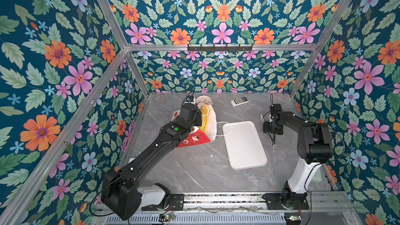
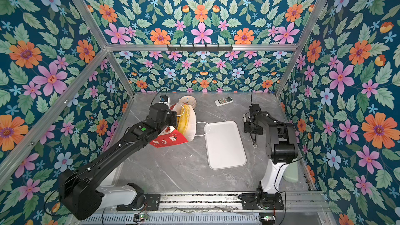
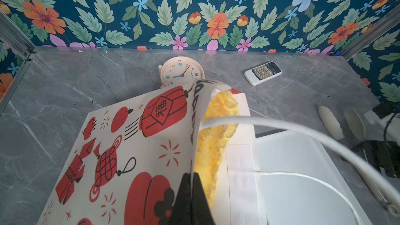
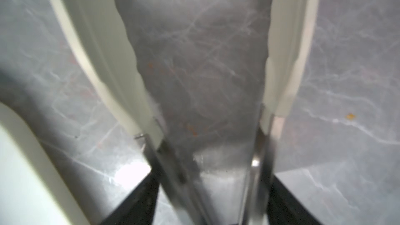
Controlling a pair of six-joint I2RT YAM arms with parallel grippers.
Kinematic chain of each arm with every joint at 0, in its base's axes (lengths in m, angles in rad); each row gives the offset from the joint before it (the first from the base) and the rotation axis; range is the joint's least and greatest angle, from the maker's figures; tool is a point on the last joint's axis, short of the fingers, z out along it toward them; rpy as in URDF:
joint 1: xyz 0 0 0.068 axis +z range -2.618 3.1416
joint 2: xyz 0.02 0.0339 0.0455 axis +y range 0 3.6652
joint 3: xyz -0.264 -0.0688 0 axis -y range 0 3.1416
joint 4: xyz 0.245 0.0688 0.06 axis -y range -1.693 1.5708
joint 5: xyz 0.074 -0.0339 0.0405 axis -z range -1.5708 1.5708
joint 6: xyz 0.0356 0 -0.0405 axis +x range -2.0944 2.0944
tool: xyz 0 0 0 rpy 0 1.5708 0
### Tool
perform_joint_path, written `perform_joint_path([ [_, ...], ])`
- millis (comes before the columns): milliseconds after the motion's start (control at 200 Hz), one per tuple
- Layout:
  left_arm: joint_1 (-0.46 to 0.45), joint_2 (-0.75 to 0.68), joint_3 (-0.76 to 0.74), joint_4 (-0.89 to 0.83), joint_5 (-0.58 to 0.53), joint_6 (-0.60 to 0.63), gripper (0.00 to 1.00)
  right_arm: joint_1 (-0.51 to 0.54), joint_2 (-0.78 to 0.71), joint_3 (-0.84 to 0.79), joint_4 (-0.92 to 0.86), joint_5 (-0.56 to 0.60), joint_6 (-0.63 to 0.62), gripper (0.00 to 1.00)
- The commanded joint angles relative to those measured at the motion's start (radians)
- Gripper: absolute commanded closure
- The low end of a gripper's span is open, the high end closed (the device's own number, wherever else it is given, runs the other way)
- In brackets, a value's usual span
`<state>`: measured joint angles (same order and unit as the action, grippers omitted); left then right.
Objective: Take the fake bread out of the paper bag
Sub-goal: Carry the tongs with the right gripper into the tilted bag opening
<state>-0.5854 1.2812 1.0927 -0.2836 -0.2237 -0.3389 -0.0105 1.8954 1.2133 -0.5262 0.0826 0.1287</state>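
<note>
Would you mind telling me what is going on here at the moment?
The left gripper pinches the upper edge of the paper bag, holding its mouth open as it lies on the table. The fake bread is still inside. The right gripper holds tongs over the table beside the white tray, away from the bag.

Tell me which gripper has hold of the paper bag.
The left gripper: it is shut on the paper bag's edge. The right gripper grips tongs beside the tray, apart from the bag.
</note>
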Motion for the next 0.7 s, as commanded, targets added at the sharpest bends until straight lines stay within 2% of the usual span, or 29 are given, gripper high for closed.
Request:
perform_joint_path([
  [0, 0.001, -0.006, -0.006, 0.036, 0.016, -0.006, 1.00, -0.001, -0.007, -0.038, -0.041, 0.033, 0.014, 0.58],
  [70, 0.001, -0.008, -0.015, 0.038, 0.023, -0.005, 1.00, -0.002, -0.045, -0.064, -0.035, 0.022, 0.028, 0.74],
  [130, 0.001, -0.008, -0.026, 0.042, 0.028, -0.003, 1.00, 0.003, -0.085, -0.088, -0.043, 0.005, 0.043, 0.77],
  [245, 0.001, -0.004, -0.045, 0.052, 0.046, -0.001, 1.00, 0.051, -0.223, -0.146, -0.066, -0.061, 0.078, 0.77],
  [385, -0.005, 0.000, -0.062, 0.071, 0.081, -0.015, 1.00, 0.208, -0.416, -0.161, -0.150, -0.165, 0.092, 0.75],
  [550, -0.024, 0.013, -0.081, 0.087, 0.087, -0.023, 1.00, 0.394, -0.575, -0.169, -0.226, -0.388, 0.093, 0.74],
  [695, -0.045, 0.027, -0.103, 0.109, 0.083, -0.043, 1.00, 0.503, -0.644, -0.180, -0.256, -0.554, 0.127, 0.74],
])
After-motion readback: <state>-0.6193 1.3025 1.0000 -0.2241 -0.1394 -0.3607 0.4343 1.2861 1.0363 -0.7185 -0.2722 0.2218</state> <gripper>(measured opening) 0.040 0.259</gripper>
